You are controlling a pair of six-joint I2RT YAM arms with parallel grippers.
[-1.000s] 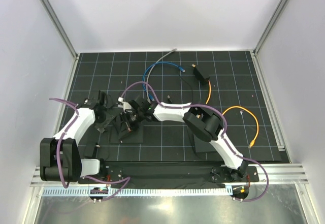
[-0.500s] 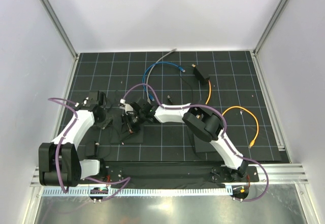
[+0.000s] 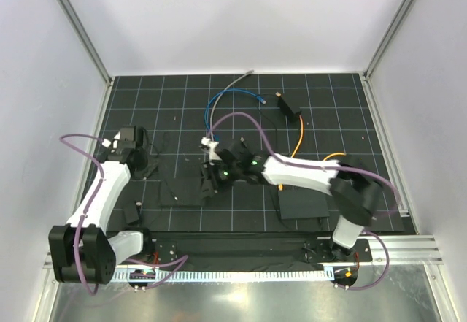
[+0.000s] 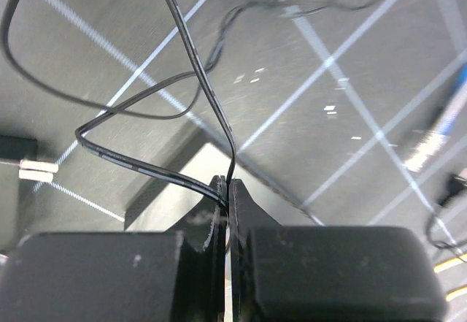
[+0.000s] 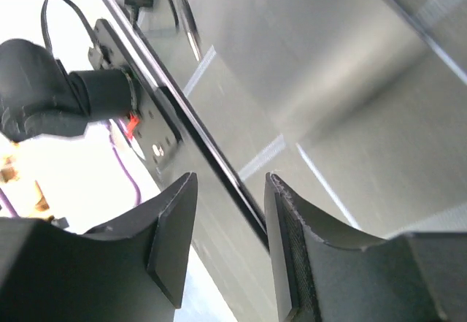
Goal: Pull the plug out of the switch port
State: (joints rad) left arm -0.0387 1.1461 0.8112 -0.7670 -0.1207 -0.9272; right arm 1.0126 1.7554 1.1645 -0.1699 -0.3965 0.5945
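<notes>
The switch port is in a small black box at the back of the gridded mat. A thin orange cable runs from the box's near end; its plug is too small to make out. The cable's far loop passes behind my right arm. My left gripper is far left of the box, shut on thin black wires. My right gripper is open and holds nothing. It hangs low over the edge of a flat black mat, well short of the box.
A blue cable and a grey cable lie at the back centre. A second flat black mat sits under my right forearm. A tiny black block lies at the left. White walls enclose three sides.
My left gripper closed on the thin black wires and drew back to the left. My right gripper opened and shifted right as that arm's elbow swung out to the right.
</notes>
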